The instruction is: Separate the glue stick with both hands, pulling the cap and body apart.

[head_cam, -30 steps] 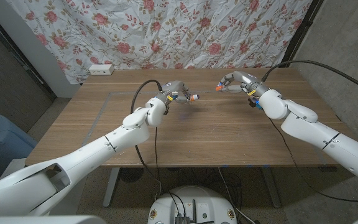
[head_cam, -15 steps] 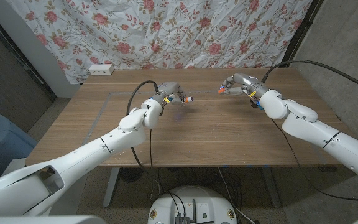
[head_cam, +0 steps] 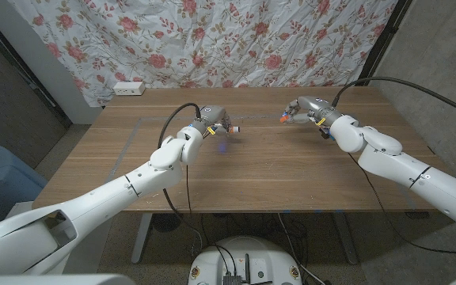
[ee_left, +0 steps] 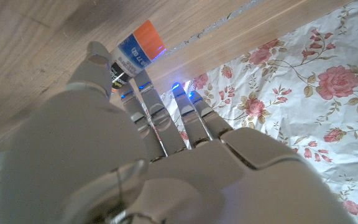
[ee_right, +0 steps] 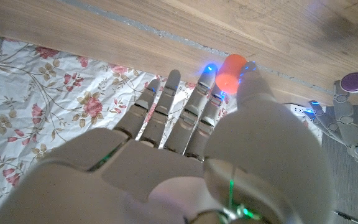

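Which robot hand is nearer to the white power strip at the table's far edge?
Left. The left robot hand, holding the glue stick body, is closer to the power strip; the right robot hand is across the table.

The head view is evenly and rather softly lit from above — faint shadows lie on the table under the arms, and the room's side edges fall dark. Both wrist views are close and soft — the left hand and right hand blur, with blue glints at the fingertips.
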Tool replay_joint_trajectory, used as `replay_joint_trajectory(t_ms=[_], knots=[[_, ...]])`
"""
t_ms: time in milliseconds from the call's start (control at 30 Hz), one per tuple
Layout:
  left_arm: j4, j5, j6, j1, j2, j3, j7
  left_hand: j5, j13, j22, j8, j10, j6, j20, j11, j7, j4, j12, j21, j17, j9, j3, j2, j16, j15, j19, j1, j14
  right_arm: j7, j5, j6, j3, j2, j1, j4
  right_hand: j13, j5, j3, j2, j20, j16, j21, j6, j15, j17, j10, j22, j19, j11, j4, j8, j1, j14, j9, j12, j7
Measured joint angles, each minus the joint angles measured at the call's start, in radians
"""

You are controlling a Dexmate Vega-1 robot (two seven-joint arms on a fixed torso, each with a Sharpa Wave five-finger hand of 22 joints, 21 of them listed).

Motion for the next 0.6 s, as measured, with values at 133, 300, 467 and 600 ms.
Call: replay_joint_trajectory(t_ms=[133,300,467,600], knots=[[0.004,0.024,-0.001,0.001,0.003,0.001,-0.01,0.0,0.0,0.0,0.0,0.0,0.0,0.0,0.0,0.0,0.004,0.0,0.0,0.0,0.0,-0.004,0.0,0.0,0.0,0.0,0.0,-0.011,0.006,-0.018,-0.003,-0.011,0.001,0.008,0.01,0.005,0.0,0.0,0.0,0.0,0.0,0.0,0.0,0.0,0.0,0.0,0.0,0.0,0.0,0.0,0.0,0.0,0.0,0.0,0.0,0.0],[0.012,0.035,-0.001,0.009,0.004,0.001,-0.015,0.0,0.0,0.0,0.0,-0.005,0.0,-0.005,-0.005,0.0,0.004,0.0,0.0,0.0,0.0,-0.004,0.0,0.0,0.0,-0.005,0.0,-0.011,0.018,-0.051,-0.005,-0.015,0.002,0.012,0.014,0.005,0.0,0.0,0.0,0.0,0.0,0.0,0.0,0.0,0.0,0.0,0.0,0.0,0.0,0.0,0.0,0.0,0.0,0.0,0.0,0.0],[0.02,0.081,0.007,0.016,0.004,0.0,-0.031,0.0,0.001,0.0,-0.004,-0.007,0.0,-0.005,-0.007,0.0,0.007,-0.001,0.0,0.0,0.0,-0.007,0.0,0.0,0.003,-0.013,0.0,-0.017,0.028,-0.08,-0.008,-0.041,0.005,0.034,0.036,0.005,0.0,0.0,0.0,0.0,0.0,0.0,0.0,0.0,0.0,0.0,0.0,0.0,0.0,0.0,-0.001,0.0,0.0,0.0,0.0,0.0],[0.029,0.088,0.007,0.021,0.006,-0.002,-0.033,0.0,0.001,0.0,-0.004,-0.011,0.0,-0.007,-0.011,0.0,0.007,-0.001,0.0,0.0,0.0,-0.009,0.0,0.0,0.0,-0.022,0.0,-0.022,0.036,-0.1,-0.012,-0.046,0.006,0.037,0.04,0.005,0.0,0.0,0.0,0.0,0.0,0.0,0.0,0.0,0.0,0.0,0.0,0.0,0.0,0.0,0.003,0.0,0.0,0.0,0.0,0.0]])
